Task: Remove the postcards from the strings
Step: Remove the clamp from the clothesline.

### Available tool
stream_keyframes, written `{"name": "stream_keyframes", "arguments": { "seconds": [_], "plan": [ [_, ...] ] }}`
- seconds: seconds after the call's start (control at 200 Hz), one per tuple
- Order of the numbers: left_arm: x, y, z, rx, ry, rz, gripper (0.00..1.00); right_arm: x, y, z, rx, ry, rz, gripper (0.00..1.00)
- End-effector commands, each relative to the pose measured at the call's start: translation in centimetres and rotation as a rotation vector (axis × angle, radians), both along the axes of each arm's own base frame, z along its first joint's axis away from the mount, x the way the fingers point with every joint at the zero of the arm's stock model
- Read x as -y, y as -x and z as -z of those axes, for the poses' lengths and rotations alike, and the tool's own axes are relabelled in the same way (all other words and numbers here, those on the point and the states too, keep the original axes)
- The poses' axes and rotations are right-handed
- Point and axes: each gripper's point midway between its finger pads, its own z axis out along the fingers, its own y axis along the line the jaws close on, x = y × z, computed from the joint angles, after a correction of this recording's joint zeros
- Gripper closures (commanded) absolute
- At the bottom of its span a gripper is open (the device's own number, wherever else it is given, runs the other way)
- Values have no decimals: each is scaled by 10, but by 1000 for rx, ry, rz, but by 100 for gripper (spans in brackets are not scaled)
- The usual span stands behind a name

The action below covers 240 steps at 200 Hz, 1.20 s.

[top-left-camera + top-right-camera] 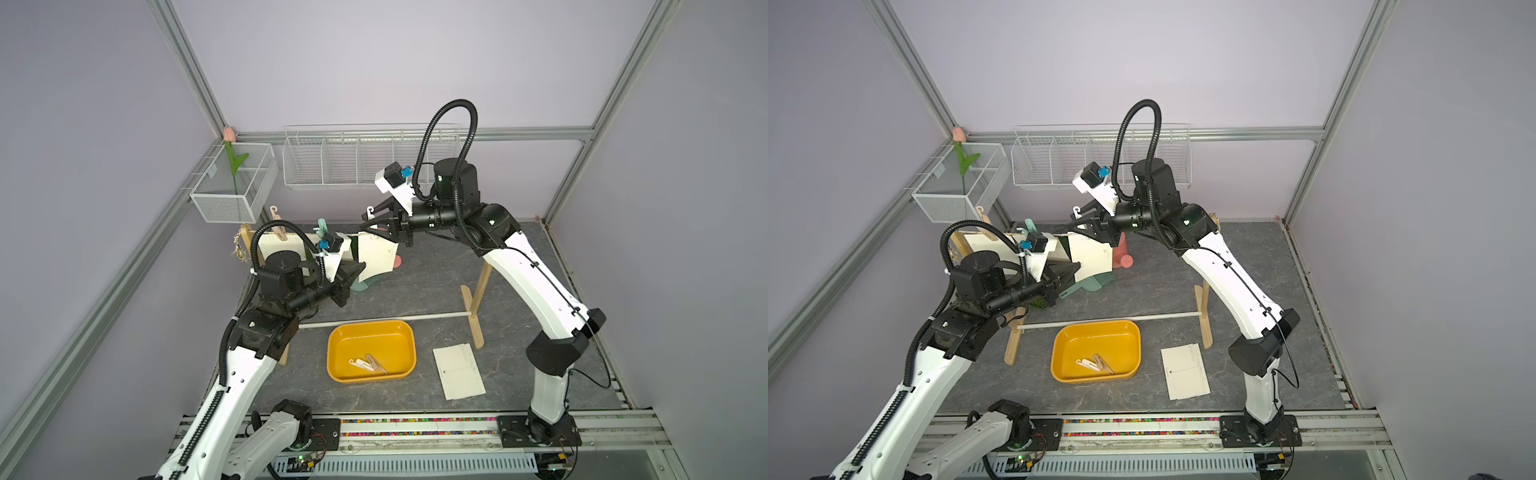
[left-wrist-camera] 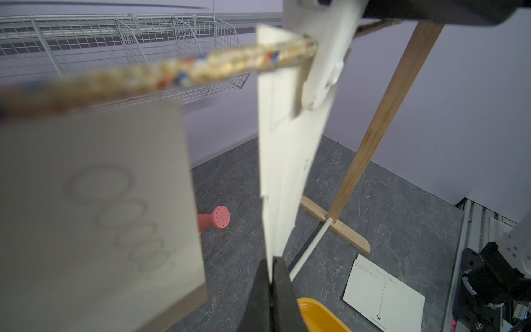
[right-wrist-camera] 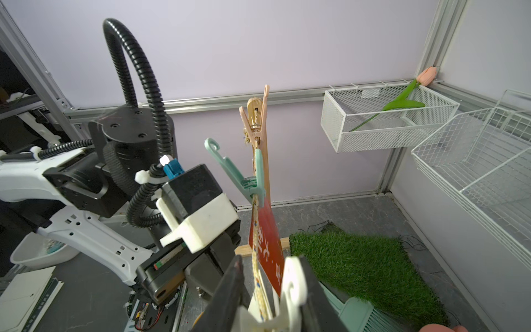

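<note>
The grey bench [image 1: 415,286] is spanned by a wooden rack [image 1: 482,286], and the string [image 2: 201,67] is stretched between its posts. A yellow tray [image 1: 374,332] is set on the bench in front of the rack's bottom rod. Loose clothespins [image 1: 370,365] are seen inside it.

Just beside the tray, loose postcards [image 1: 459,372] are laid flat and overlapped on the bench. A hanging postcard [image 1: 378,255] is still pinned to the string near the middle of the rack. Another postcard [image 1: 276,245] is pinned nearer the left post and partly hidden by the left arm.

The left end effector [image 2: 271,276] is closed tight on the lower edge of the hanging postcard. The card is pinched between its dark fingers [image 2: 258,293].

The right end effector [image 3: 270,264] is held at the string above that card, with its jaws closed in against both sides of a white clothespin [image 3: 291,284]. Further along the string, a green clothespin [image 3: 250,178] and a pink clothespin [image 3: 257,123] are clipped.
</note>
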Motion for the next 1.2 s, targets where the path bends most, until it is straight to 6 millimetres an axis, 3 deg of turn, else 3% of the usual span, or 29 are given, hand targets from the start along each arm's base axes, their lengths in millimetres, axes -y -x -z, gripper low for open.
{"name": "stream_keyframes", "arguments": {
  "seconds": [0.0, 0.23, 0.48, 0.65, 0.76, 0.885, 1.055, 1.195],
  "plan": [
    [1, 5, -5, 13, 19, 23, 100, -3, 0, -9, 37, -31, -8, 77],
    [3, 17, -4, 10, 36, 64, 100, -1, -2, -25, 76, -72, 23, 78],
    [6, 30, 12, -6, 18, 103, 100, 11, -9, -65, 193, -164, 136, 75],
    [10, 41, 19, -15, -2, 130, 100, 22, -2, -86, 303, -183, 207, 75],
    [13, 53, 20, -10, -24, 149, 100, 33, 13, -93, 329, -184, 205, 75],
    [8, 74, 13, 26, -22, 160, 100, 49, 33, -80, 328, -152, 202, 75],
    [-4, 99, -3, 87, 47, 153, 100, 90, 69, -75, 340, -165, 221, 75],
    [-18, 126, -40, 170, 151, 144, 100, 121, 95, -33, 272, -151, 248, 74]
  ]
}}
